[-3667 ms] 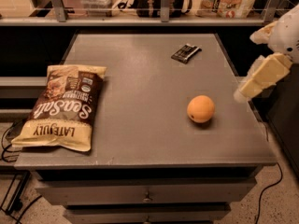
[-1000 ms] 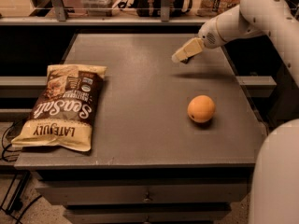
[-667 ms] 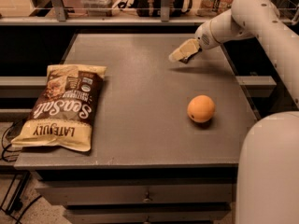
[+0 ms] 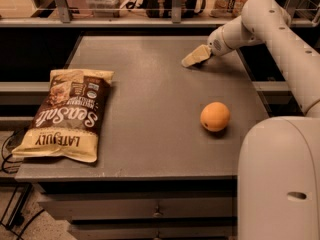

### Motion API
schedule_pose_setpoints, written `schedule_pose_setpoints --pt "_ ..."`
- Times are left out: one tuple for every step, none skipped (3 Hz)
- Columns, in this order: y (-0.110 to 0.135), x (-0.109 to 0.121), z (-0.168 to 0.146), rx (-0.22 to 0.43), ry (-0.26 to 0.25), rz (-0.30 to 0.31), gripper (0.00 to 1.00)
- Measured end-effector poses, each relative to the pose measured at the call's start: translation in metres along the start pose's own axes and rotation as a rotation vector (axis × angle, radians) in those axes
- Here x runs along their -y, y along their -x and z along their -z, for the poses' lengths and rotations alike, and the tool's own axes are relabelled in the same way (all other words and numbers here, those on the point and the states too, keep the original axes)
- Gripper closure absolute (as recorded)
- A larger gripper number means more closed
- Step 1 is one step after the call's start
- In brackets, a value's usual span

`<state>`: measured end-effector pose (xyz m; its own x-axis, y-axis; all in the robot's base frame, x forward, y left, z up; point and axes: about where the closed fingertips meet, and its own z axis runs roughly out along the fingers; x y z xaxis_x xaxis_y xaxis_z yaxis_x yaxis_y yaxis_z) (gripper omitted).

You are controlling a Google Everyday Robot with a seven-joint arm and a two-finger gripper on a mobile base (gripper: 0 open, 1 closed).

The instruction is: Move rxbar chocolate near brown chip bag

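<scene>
At the left edge of the table lies the brown chip bag, flat, its dark centre up and one tan end hanging slightly over the near-left corner. Bare table surrounds it on its right side, so there is room to set something down just beside it.

Right of centre, toward the front, sits an orange, well apart from the bag and near the table's right edge.

At the back, just right of centre, the gripper is down at the table surface, tilted with its tip pointing left, at the end of the pale arm. Whether it is apart or together I cannot tell. The rxbar chocolate does not show anywhere on the open table; it is most likely hidden under the gripper's tip, which would make this the grasp step.

To do it well, the gripper should close across the bar's narrow width and low enough to catch such a flat thing without scraping the table. The lift should clear the surface before the sweep left, and the path should run behind the orange rather than over it. The bar should be set down beside the bag, not on top of it.
</scene>
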<state>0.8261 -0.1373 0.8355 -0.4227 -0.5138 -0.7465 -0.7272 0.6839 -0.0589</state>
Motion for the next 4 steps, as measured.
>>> schedule_pose_setpoints --pt "-0.002 0.001 -0.003 -0.012 0.003 0.0 0.39" --pt "0.006 -0.002 0.004 -0.012 0.008 0.02 0.64" --pt "0.026 -0.02 0.018 0.003 0.034 0.079 0.87" --pt "0.056 -0.051 0.036 0.037 0.092 0.162 1.0"
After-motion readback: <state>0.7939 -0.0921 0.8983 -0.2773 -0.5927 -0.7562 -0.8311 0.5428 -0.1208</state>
